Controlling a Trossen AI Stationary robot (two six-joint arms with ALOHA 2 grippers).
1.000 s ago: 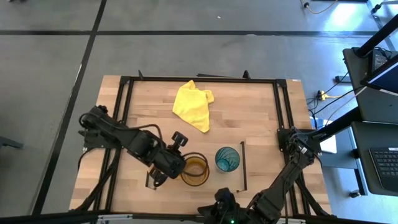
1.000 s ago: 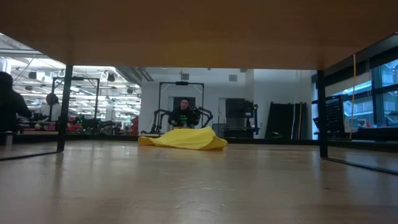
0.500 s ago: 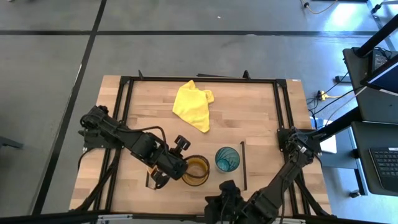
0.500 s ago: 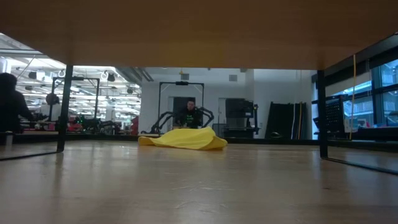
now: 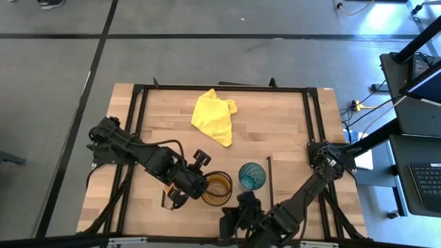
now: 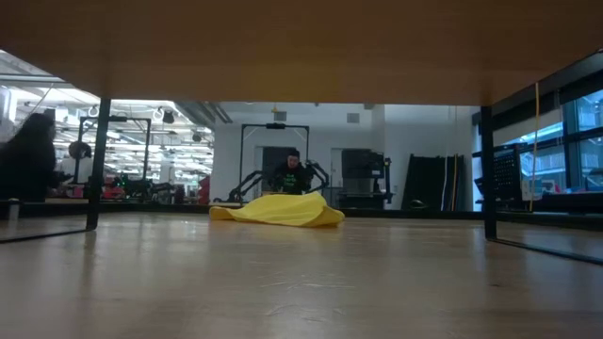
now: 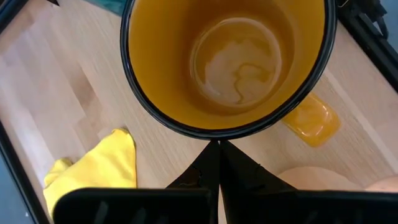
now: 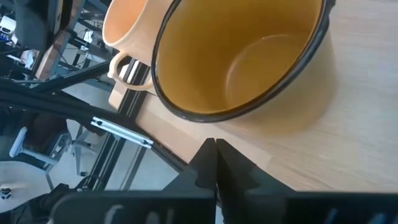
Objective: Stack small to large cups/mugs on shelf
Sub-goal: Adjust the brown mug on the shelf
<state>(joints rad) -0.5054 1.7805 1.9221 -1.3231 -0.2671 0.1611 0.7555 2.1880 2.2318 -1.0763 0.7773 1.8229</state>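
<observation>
The amber mug (image 5: 216, 188) stands upright on the light-wood shelf (image 5: 270, 184), its handle (image 7: 311, 119) to one side. The teal tumbler (image 5: 252, 176) stands to its right. The pale-orange mug (image 8: 127, 28) stands behind the amber mug (image 8: 242, 56) in the right wrist view, and my left arm mostly hides it from above. My left gripper (image 5: 196, 184) is shut beside the amber mug's left side (image 7: 219, 142). My right gripper (image 5: 242, 204) is shut, near the front edge, just short of the amber mug. My left gripper has its shut fingertips (image 7: 219, 144) by the amber mug's dark rim (image 7: 214, 132), pointing mostly down from the table's left. I cannot tell whether they touch it. The mug stands upright on the board.
A crumpled yellow cloth (image 5: 214, 116) lies on the tabletop toward the far edge; it also shows in the low view (image 6: 278, 209). The shelf's underside (image 6: 301, 47) fills the top of the low view. A person sits in the room behind (image 6: 290, 174).
My right gripper has moved from the table's near edge toward the far edge, closing in on the amber mug and the tumbler. My left gripper has barely moved. The mugs have stayed in place.
</observation>
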